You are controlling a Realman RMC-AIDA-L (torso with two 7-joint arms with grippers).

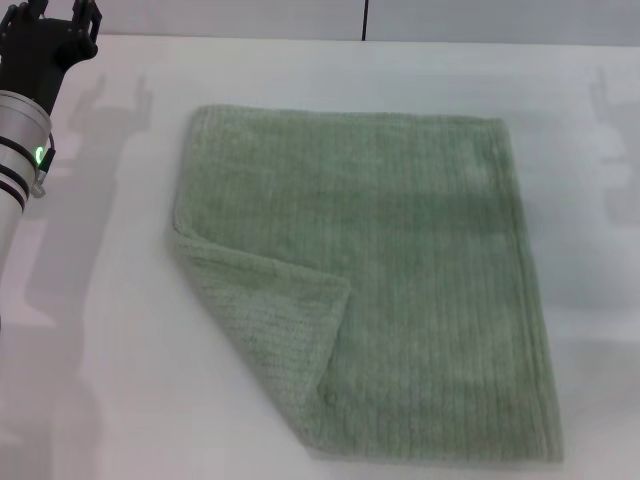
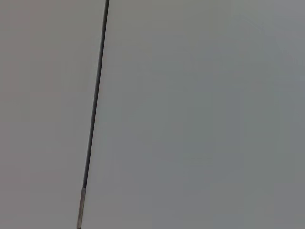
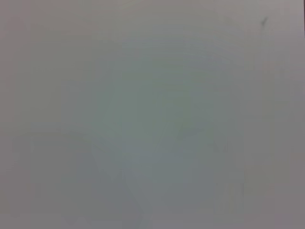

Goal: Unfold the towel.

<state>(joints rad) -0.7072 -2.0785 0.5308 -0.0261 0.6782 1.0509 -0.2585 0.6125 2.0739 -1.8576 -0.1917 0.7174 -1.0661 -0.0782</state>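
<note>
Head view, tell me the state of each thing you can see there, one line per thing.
towel: lying flat on the table, near-left corner folded over onto itself, not yet fully unfolded.
left gripper: raised at the far left, clear of the towel, holding nothing.
right gripper: not in view.
table: white, bearing the towel.

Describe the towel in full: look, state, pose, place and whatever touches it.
The towel is pale sage-green terry cloth with fine ribbed lines and a hemmed edge. It lies nearly flat on the white table, roughly square and slightly skewed. One corner on the robot's left, at the near side, is folded over onto the towel's top, forming a triangular flap. Only the table touches it; the left gripper is at the far left, clear of it.
</note>
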